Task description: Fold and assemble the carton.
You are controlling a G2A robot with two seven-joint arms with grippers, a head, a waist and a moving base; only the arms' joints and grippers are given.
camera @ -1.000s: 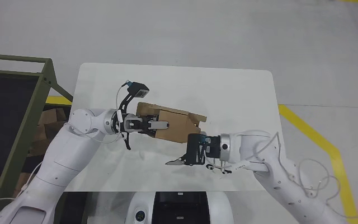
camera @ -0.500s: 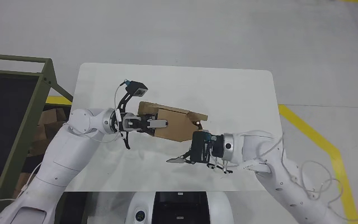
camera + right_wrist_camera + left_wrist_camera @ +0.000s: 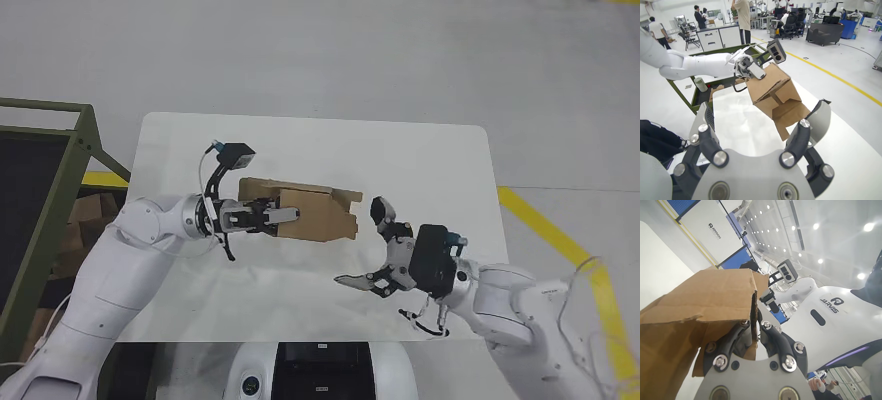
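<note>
A brown cardboard carton (image 3: 320, 212), flaps loose, hangs over the middle of the white surface (image 3: 430, 160). The left pincer (image 3: 288, 215) is clamped on its wall. The right pincer (image 3: 367, 247) is spread apart nearby, not touching it.

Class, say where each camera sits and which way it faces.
Top view: on the robot, overhead, looking down at the table; left pincer and right pincer show.
Left wrist view: on that wrist, looking up past its pincer shut on the carton.
Right wrist view: behind its open pincer, facing the carton.
All share the carton.
</note>
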